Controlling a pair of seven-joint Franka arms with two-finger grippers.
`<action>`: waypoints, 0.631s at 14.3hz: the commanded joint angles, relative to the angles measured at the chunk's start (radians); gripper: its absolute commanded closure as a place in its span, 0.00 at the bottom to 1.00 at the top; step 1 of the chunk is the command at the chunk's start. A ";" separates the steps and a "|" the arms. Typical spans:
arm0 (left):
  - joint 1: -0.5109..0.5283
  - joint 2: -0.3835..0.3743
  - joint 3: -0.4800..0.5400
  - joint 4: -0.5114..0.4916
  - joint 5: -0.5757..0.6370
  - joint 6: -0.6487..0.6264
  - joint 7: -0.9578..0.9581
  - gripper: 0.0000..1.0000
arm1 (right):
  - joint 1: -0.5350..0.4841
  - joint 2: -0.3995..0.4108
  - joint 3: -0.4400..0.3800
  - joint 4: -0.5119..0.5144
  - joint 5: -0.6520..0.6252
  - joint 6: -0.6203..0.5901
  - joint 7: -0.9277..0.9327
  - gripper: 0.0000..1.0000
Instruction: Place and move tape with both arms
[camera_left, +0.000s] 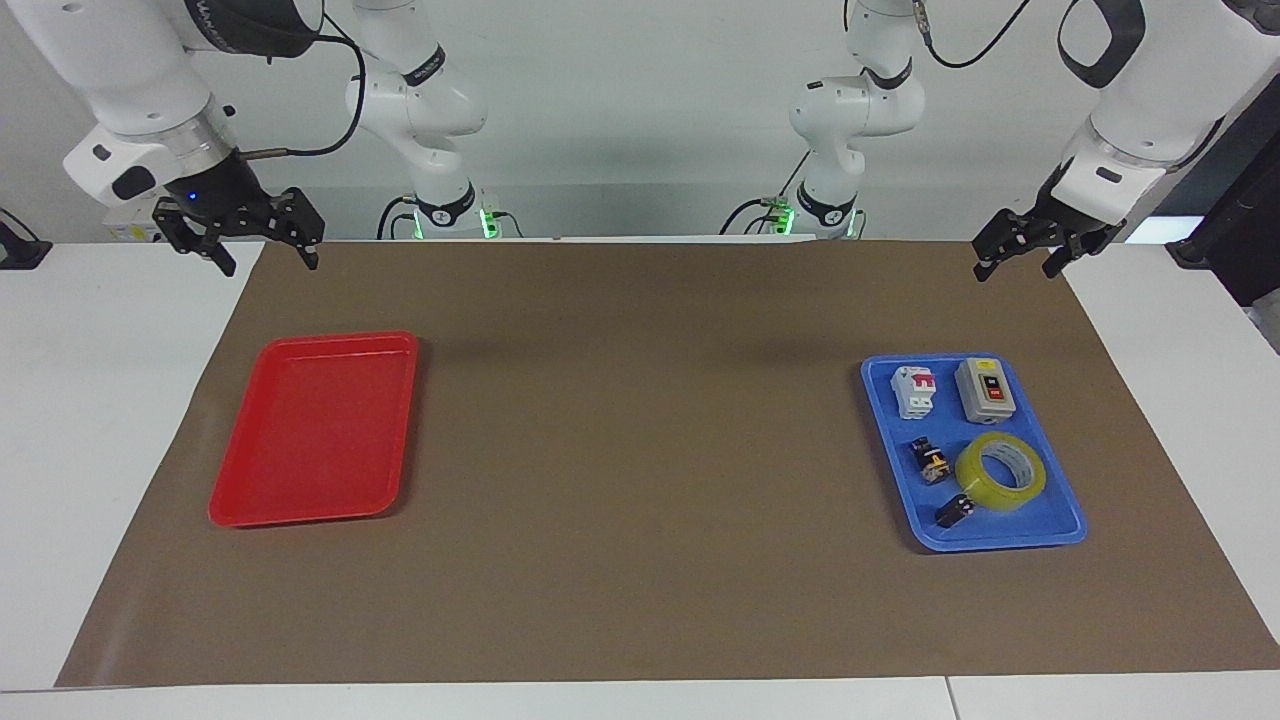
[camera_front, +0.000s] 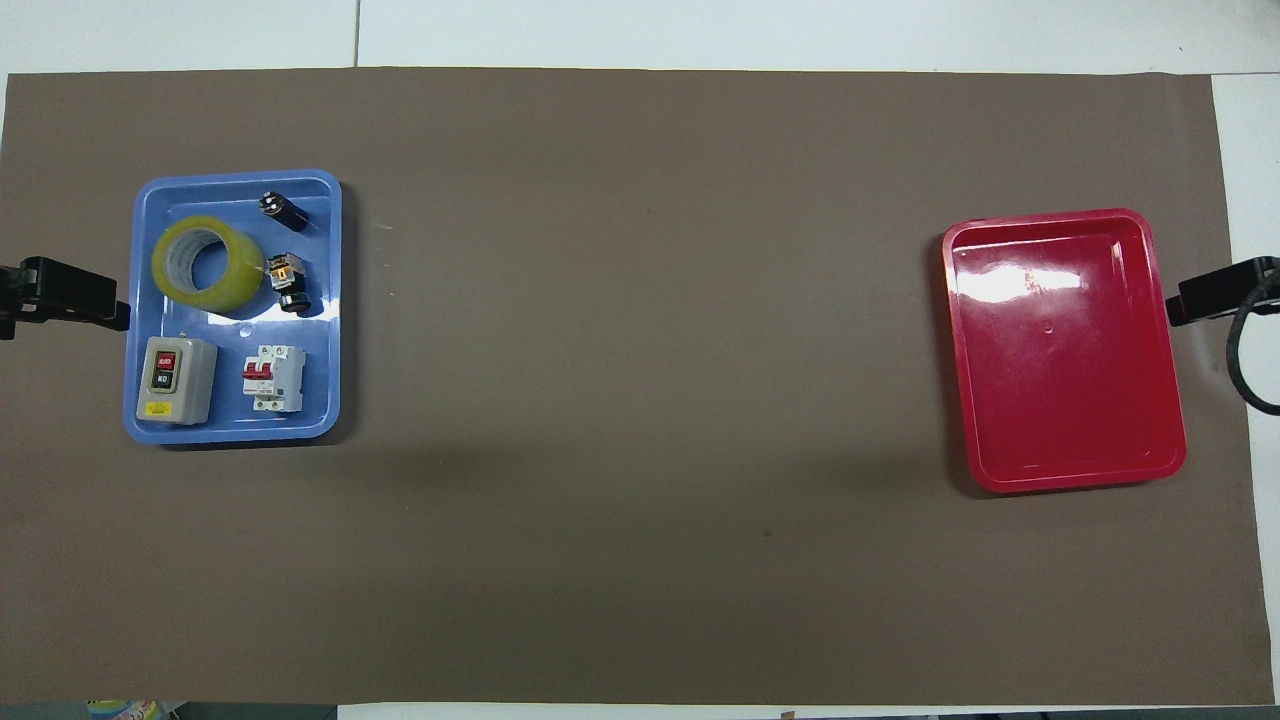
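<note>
Lying flat in blue tray (camera_left: 1068, 520): tape (camera_left: 1000, 472), translucent yellow ring, white core | both arms' fingers spread, empty

I am looking at a matt brown paper-like sheet (camera_front: 640, 560) covering my white smooth table (camera_left: 100, 400). The red tray (camera_front: 1170, 400) is showing a glossy plastic shine, while the blue tray (camera_front: 330, 300) is looking like smoother, duller plastic. The tape (camera_front: 207, 265) is gleaming translucent yellow, glossy, and my arms' shells (camera_left: 140, 70) are appearing as smooth white plastic.
</note>
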 joint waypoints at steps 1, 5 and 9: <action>-0.010 0.002 -0.001 -0.001 0.060 0.027 0.017 0.00 | -0.010 -0.014 0.004 -0.021 0.018 0.016 -0.031 0.00; 0.003 -0.014 -0.003 -0.010 0.058 0.024 0.004 0.00 | -0.010 -0.014 0.004 -0.021 0.018 0.016 -0.031 0.00; 0.006 -0.014 0.003 -0.008 0.005 0.053 0.006 0.00 | -0.010 -0.014 0.004 -0.021 0.018 0.016 -0.031 0.00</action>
